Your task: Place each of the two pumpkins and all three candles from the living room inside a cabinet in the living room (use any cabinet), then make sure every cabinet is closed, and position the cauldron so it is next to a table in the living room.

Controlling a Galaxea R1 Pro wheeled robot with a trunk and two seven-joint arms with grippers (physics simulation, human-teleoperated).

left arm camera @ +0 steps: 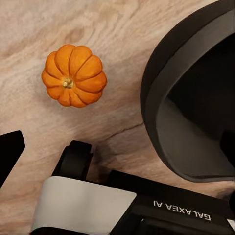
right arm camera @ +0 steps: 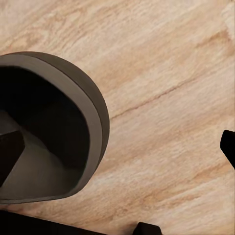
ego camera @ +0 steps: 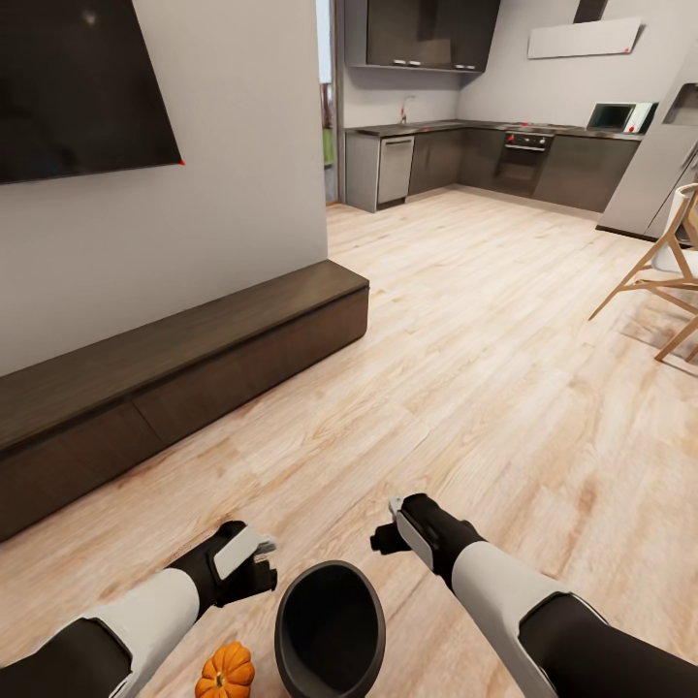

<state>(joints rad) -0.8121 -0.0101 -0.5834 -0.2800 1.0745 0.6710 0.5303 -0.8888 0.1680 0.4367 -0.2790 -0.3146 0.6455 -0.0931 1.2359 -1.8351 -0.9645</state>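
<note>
Wooden floor (ego camera: 465, 320), closed cabinet (ego camera: 174, 368) at left
Cauldron (ego camera: 330, 630) and pumpkin (ego camera: 225, 672) at bottom centre; state of left fingers (ego camera: 257, 567) and right fingers (ego camera: 388, 528) unclear

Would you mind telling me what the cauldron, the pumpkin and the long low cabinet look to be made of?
The cauldron looks like dark cast metal or matte plastic: thick rim, dull grey sheen inside. The pumpkin reads as a smooth orange ribbed rind with a slight gloss, real or plastic. The cabinet appears dark-brown wood veneer with faint grain and flat, handle-less fronts.

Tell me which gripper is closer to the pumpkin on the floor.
The left gripper. The pumpkin sits just below it, left of the cauldron; the right gripper is beyond the cauldron.
</note>
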